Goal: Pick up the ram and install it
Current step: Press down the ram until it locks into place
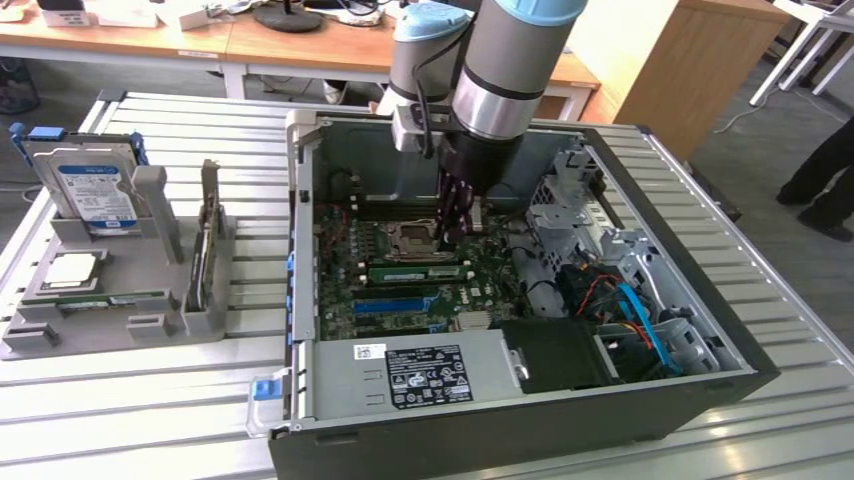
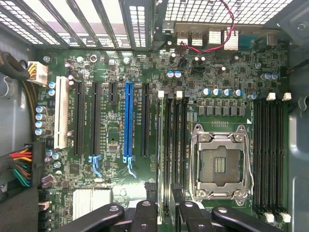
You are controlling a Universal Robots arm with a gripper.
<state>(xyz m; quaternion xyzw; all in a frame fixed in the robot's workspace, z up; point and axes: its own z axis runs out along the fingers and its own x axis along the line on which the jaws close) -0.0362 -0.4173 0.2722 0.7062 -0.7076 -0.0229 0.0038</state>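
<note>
- Gripper [image 2: 165, 210] hangs low inside the open computer case [image 1: 667, 400], fingers [image 2: 145, 212] parted and clamping nothing, the memory slots [image 2: 172, 145] showing between them.
- The ram [image 1: 420, 271] lies lengthwise in those slots, just beneath the fingertips and beside the empty processor socket [image 2: 222, 164].
- Likely reason: straddling keeps the tips aligned along the slot line over the stick.

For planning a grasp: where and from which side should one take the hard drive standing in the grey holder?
Probably its upper part, from above. The hard drive stands nearly upright in the grey holder, so its top rises free; its thin body suits a grip across front and back.
</note>
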